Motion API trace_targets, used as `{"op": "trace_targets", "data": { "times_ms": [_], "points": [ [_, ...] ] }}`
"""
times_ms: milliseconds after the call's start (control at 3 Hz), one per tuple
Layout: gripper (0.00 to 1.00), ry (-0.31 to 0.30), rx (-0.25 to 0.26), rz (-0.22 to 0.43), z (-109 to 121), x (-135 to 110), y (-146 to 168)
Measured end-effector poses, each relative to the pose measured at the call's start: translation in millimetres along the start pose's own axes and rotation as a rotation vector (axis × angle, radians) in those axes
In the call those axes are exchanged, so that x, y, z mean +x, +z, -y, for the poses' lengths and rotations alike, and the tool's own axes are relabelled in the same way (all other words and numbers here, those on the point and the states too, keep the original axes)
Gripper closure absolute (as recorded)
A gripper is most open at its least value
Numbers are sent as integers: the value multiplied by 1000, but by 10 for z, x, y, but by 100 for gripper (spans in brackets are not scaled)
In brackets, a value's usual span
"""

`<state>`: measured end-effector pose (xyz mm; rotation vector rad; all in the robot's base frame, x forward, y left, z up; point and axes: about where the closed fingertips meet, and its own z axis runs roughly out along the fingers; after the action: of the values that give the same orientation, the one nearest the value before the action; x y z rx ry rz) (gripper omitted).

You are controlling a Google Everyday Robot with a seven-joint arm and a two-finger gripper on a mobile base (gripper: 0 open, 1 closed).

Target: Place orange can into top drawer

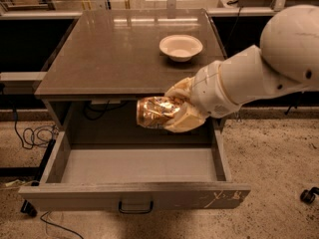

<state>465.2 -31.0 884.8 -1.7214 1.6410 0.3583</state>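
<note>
our claw (173,108) is clamped on the can (151,112), sideways above the open drawer (75,195) so we can lower it in.

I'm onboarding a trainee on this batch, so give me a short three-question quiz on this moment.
1. Fill in: the white bowl stands on the ____.
2. True or false: the top drawer is pulled open.
3. The tool hangs just in front of the table's edge, over the drawer. What does it grip? A) white bowl B) orange can C) nothing

Key: 1 tabletop; 2 true; 3 B.
</note>
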Motion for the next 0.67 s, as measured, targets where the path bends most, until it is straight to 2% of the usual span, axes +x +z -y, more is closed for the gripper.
{"op": "trace_targets", "data": {
  "times_ms": [333, 667],
  "points": [
    [100, 17, -28, -23, -154, 273, 367],
    [100, 17, -28, -23, -153, 272, 368]
  ]
}}
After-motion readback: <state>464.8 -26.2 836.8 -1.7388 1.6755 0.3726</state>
